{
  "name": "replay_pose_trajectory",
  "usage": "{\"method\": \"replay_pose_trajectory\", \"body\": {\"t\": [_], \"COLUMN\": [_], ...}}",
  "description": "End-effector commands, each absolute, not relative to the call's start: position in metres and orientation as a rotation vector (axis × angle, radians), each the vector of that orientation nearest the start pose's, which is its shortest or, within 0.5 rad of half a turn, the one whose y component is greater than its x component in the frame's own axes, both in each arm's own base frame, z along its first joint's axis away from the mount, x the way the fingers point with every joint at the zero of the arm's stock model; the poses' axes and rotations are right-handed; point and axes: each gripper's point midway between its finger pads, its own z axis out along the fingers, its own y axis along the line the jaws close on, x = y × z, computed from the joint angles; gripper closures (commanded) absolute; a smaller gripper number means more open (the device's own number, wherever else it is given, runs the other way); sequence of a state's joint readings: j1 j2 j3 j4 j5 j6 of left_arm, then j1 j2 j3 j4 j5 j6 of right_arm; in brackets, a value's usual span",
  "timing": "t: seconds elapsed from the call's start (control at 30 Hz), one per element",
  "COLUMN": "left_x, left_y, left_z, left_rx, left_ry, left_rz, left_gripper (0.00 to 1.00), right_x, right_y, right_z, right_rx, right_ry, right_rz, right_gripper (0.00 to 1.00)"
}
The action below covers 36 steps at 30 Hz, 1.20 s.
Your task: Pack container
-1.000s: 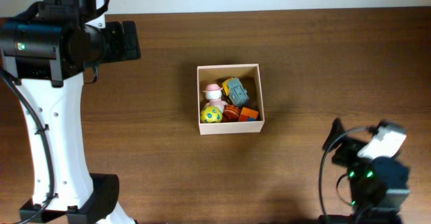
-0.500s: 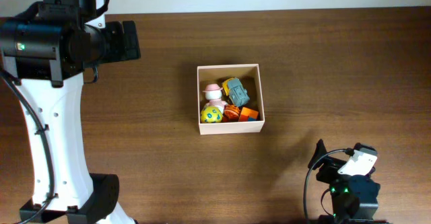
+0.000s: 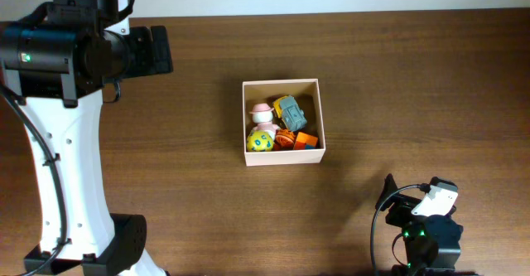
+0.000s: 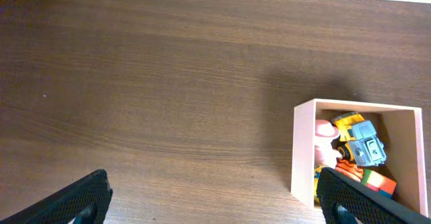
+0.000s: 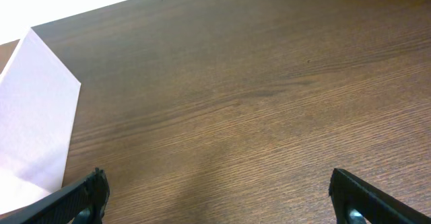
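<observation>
Both arms sit well away from the container, which is mid-table.
Left arm is upright at far left, right arm folded low at near right. Left gripper and right gripper have fingers spread apart, empty. Toys lie inside the container.

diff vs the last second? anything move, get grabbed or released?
The right arm retracted down and left in the overhead view, toward its base, with most of the travel early on. Nothing was grabbed or released. The left arm, the container and the toys inside it stayed put.
</observation>
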<state>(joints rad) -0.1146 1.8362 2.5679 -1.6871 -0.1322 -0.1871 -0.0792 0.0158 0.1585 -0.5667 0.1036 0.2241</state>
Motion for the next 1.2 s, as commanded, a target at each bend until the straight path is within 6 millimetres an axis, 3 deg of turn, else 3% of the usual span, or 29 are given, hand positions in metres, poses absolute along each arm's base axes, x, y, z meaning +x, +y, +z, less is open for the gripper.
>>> {"method": "replay_pose_trajectory", "body": {"t": [0.0, 0.53, 0.7, 0.8, 0.9, 1.0, 1.17], "left_x": [0.369, 0.369, 0.362, 0.367, 0.372, 0.364, 0.341], "left_y": [-0.017, -0.017, 0.010, 0.006, -0.011, -0.017, -0.014], "left_z": [0.384, 0.383, 0.403, 0.423, 0.434, 0.428, 0.391], "left_rx": [-0.152, -0.151, -0.217, -0.101, 0.115, 0.189, 0.179], "left_ry": [2.489, 2.491, 2.403, 2.311, 2.226, 2.180, 2.132], "left_rz": [0.051, 0.052, 0.225, 0.225, 0.178, 0.164, 0.161], "left_gripper": [0.01, 0.01, 0.01, 0.01, 0.01, 0.01, 0.01], "right_x": [0.211, 0.211, 0.211, 0.211, 0.211, 0.211, 0.211], "right_y": [-0.035, -0.035, -0.035, -0.035, -0.035, -0.035, -0.035], "right_z": [0.110, 0.110, 0.110, 0.110, 0.110, 0.110, 0.110], "right_rx": [0.362, 0.361, 0.361, 0.361, 0.362, 0.361, 0.361], "right_ry": [1.955, 1.955, 1.955, 1.955, 1.955, 1.955, 1.955], "right_rz": [-0.012, -0.012, -0.012, -0.012, -0.012, -0.012, -0.012], "right_gripper": [0.01, 0.01, 0.01, 0.01, 0.01, 0.01, 0.01]}}
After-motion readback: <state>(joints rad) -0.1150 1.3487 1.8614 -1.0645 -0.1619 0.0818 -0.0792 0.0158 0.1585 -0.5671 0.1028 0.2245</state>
